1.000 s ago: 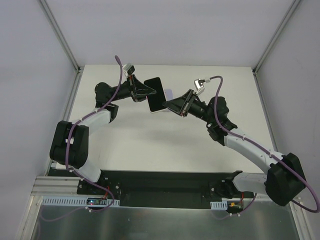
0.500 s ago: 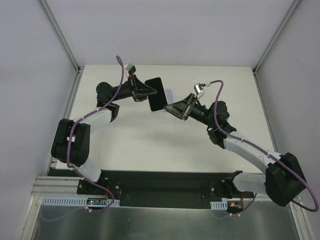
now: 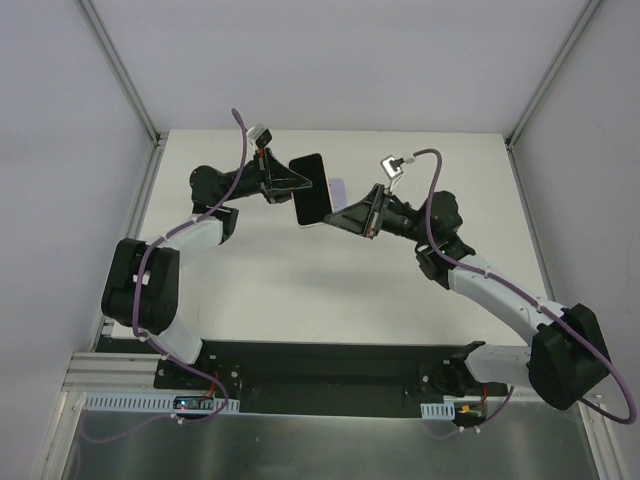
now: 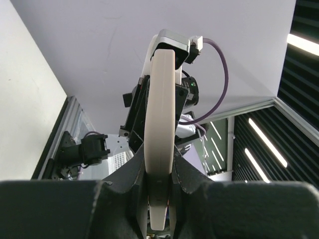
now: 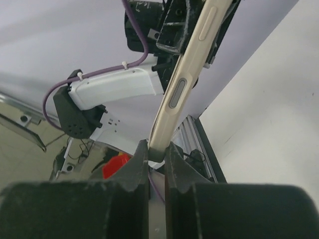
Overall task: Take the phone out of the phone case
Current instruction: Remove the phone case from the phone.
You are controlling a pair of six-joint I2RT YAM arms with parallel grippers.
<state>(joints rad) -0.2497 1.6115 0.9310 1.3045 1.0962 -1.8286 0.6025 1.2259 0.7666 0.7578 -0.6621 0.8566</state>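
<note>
The phone point(image 3: 310, 188), black screen up, in a cream case point(image 3: 338, 187), hangs in the air over the back of the table between both grippers. My left gripper point(image 3: 291, 185) is shut on its left edge. In the left wrist view the cream edge point(image 4: 160, 119) stands upright, pinched between the fingers of the left gripper point(image 4: 159, 199). My right gripper point(image 3: 343, 215) is shut on the lower right corner. In the right wrist view the cream side with its buttons point(image 5: 182, 89) rises from the jaws of the right gripper point(image 5: 157, 153). Whether the case has come loose I cannot tell.
The white table point(image 3: 330, 290) lies under the arms, with metal frame posts point(image 3: 118, 65) at the back corners and white walls around it. The black base rail point(image 3: 330, 370) runs along the near edge.
The right wrist has twisted and shifted a little, its camera swinging left. The phone and the left gripper have hardly moved. The left grip is unchanged; the right gripper has closed further.
</note>
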